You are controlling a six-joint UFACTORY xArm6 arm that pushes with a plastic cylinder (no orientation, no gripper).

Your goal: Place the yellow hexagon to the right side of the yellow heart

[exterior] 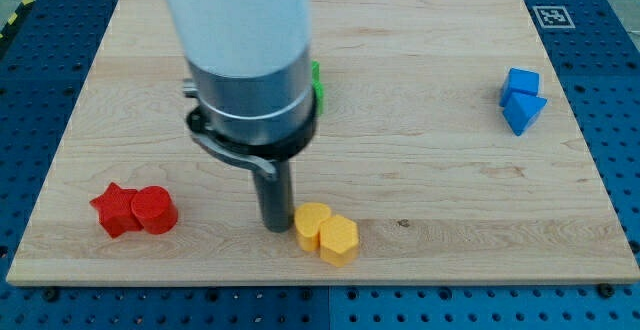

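Observation:
The yellow heart [311, 223] lies near the view's bottom middle of the wooden board [420, 150]. The yellow hexagon [339, 240] touches it on its lower right. My tip [276, 226] stands just left of the yellow heart, close to it or touching it. The arm's large white and grey body hides the board above the tip.
A red star [115, 210] and a red cylinder [154, 210] sit together at the view's bottom left. Two blue blocks, a cube [521, 82] and a triangle [525, 111], sit at the right. A green block [317, 84] peeks out behind the arm.

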